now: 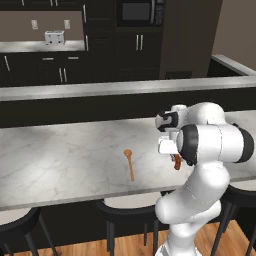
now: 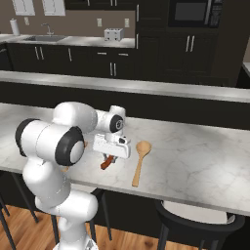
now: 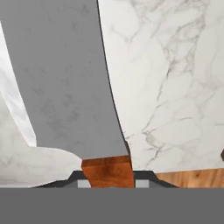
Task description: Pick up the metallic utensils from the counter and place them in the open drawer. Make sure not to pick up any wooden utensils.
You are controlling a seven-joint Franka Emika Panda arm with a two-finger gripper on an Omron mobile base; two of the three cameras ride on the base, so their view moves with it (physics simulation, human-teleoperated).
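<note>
A knife with a broad grey blade [image 3: 65, 78] and a red-brown handle [image 3: 108, 171] lies on the pale marbled counter [image 1: 60, 160] near its front edge. My gripper [image 3: 109, 180] is down over it, its fingers shut on either side of the handle. From the base views the gripper [image 2: 110, 157] [image 1: 175, 158] hangs low over the slab, with the handle [image 2: 106, 163] [image 1: 177, 163] poking out below. A small wooden spoon [image 1: 129, 163] lies to the left of the hand. A larger wooden spoon [image 2: 140, 161] lies to its right. The open drawer is out of view.
Black stools [image 1: 125, 210] [image 2: 195, 219] stand under the counter's front edge. A raised grey ledge [image 1: 100, 90] runs behind the counter. Wood floor [image 3: 192, 177] shows just past the counter edge beside the hand. My own arm blocks part of the counter in both base views.
</note>
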